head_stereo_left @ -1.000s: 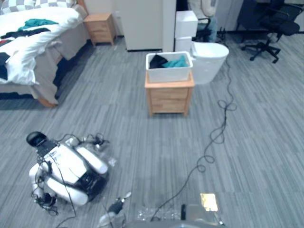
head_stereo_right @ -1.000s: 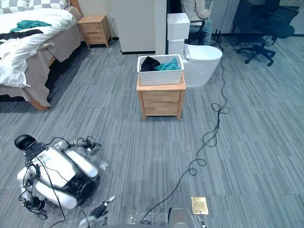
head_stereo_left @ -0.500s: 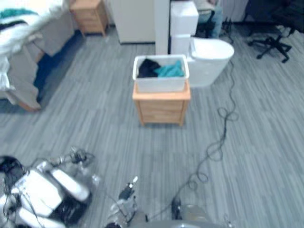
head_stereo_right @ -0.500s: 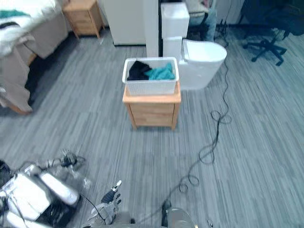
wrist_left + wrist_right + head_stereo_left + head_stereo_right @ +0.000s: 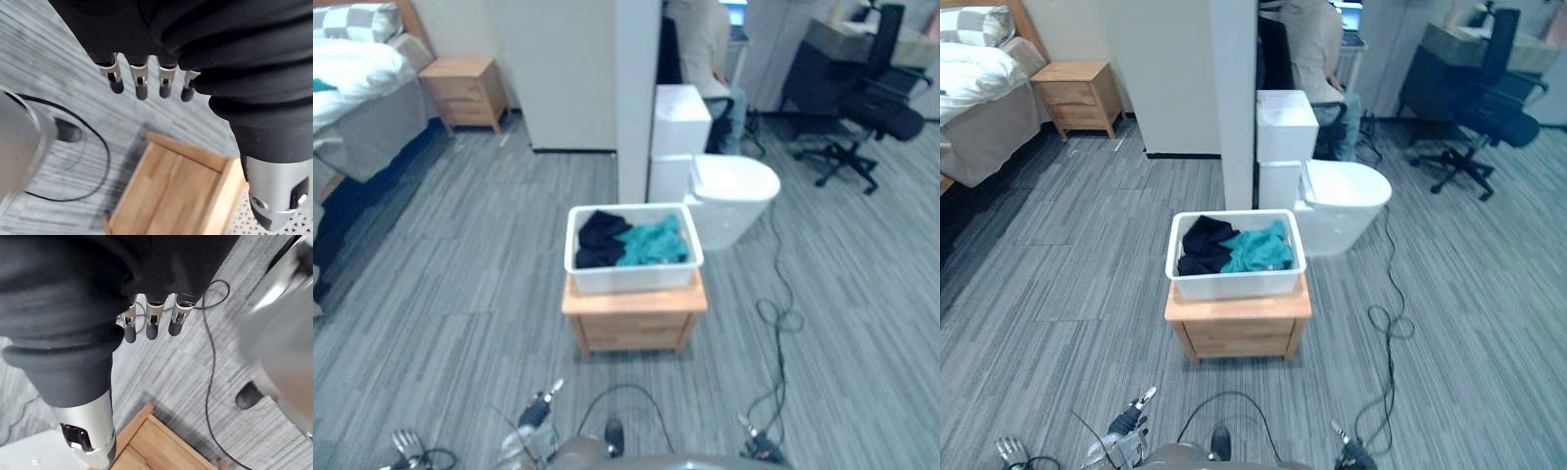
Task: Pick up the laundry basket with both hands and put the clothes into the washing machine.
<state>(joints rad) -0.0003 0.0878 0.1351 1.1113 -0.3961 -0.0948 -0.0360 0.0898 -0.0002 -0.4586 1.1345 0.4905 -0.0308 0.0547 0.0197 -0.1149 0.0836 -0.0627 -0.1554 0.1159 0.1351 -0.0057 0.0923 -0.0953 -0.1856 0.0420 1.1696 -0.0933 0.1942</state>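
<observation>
A white laundry basket (image 5: 632, 274) holding black and teal clothes (image 5: 651, 242) stands on a small wooden cabinet (image 5: 634, 318) straight ahead. Right behind it are a white boxy unit (image 5: 680, 119) and a rounded white tub-shaped unit (image 5: 736, 194). My left hand (image 5: 139, 81) hangs open and empty just short of the cabinet (image 5: 171, 191), with the basket's lattice wall (image 5: 293, 226) at its thumb side. My right hand (image 5: 151, 325) is likewise open with nothing in it, above the floor in front of the cabinet (image 5: 166, 448).
A white pillar (image 5: 636, 98) rises behind the basket. A person (image 5: 700, 44) sits at a desk beyond it. An office chair (image 5: 862, 117) is at the far right. A bed (image 5: 357, 113) and a bedside cabinet (image 5: 465, 90) lie at the far left.
The camera has moved forward and turned, so the basket and cabinet now sit closer and centred. The bed and the machine lying on the floor have slid out to the left.
</observation>
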